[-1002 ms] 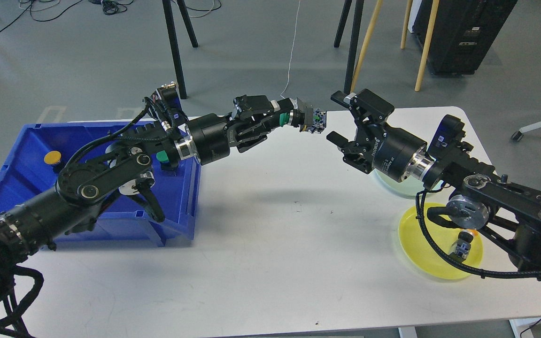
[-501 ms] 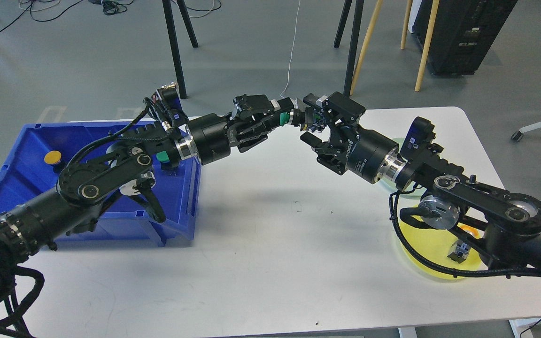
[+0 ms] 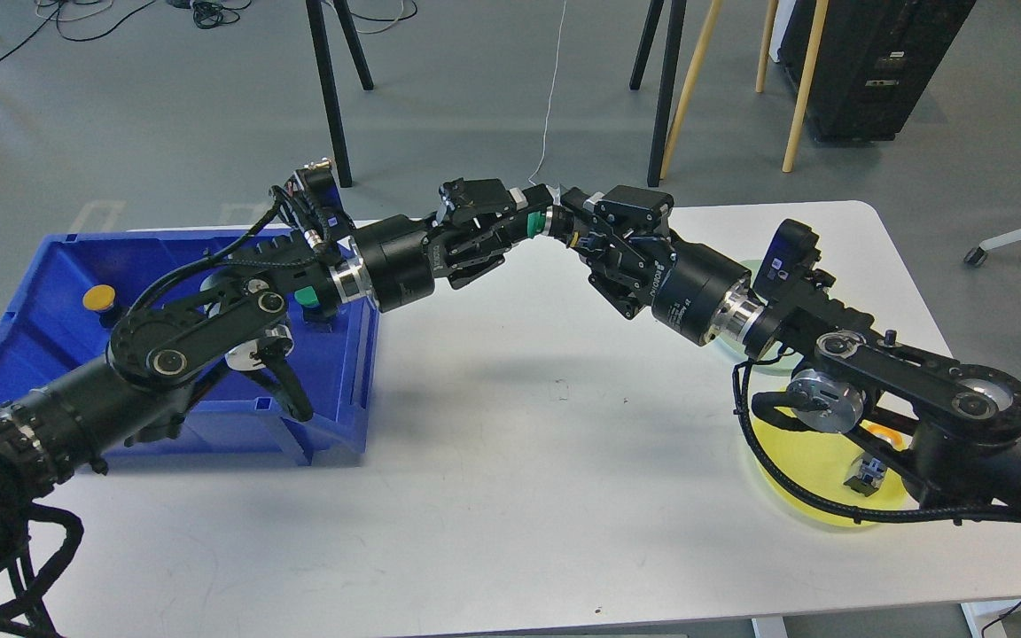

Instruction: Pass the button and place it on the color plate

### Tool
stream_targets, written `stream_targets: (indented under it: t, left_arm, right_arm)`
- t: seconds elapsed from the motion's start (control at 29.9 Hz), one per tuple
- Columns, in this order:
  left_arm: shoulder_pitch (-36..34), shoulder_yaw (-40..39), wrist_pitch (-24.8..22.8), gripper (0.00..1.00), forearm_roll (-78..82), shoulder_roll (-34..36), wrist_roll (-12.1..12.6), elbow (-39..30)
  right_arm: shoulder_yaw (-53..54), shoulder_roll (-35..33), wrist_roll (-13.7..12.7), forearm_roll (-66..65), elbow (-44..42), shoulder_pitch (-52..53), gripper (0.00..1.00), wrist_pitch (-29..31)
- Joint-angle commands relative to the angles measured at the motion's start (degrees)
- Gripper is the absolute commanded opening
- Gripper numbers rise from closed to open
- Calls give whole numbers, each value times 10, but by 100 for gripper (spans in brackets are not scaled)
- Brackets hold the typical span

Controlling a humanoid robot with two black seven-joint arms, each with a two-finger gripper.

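A green button [image 3: 535,225] with a dark contact block is held in the air above the table's back middle. My left gripper [image 3: 524,221] is shut on its green end. My right gripper [image 3: 588,234] has come in from the right and its fingers are closed around the button's block end, so both grippers hold it. A yellow plate [image 3: 798,483] lies at the front right, partly under my right arm, with an orange button [image 3: 869,465] on it. A pale green plate [image 3: 775,364] shows only as slivers behind the right arm.
A blue bin [image 3: 23,328] stands at the left with a yellow button [image 3: 99,297] and a green button [image 3: 305,295] inside. Chair and stand legs are on the floor behind the white table [image 3: 510,461].
My right arm moved left to the button and its open fingers closed around the block end. The left gripper stayed still, holding the button.
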Motion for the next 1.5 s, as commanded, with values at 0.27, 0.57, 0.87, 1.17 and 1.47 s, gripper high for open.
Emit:
stream_targets:
  t: [0.27, 0.57, 0.87, 1.17, 1.47]
  left_arm:
    - [6, -2, 0, 67, -14, -1, 0, 0]
    - [14, -1, 0, 89, -49, 1, 0, 0]
    - [14, -1, 0, 89, -51, 0, 0, 0]
    - [14, -1, 0, 89, -51, 0, 0, 0]
    - [14, -21, 0, 89, -62, 17, 0, -42]
  right_arm:
    - [10, 4, -1, 2, 0, -7, 1, -23]
    - [55, 5, -9, 25, -21, -42, 1, -86]
    - [111, 68, -102, 330, -340, -65, 1, -164]
    - [86, 108, -150, 329, -415, -52, 51, -160]
    - [110, 80, -125, 330, -357, -43, 100, -147]
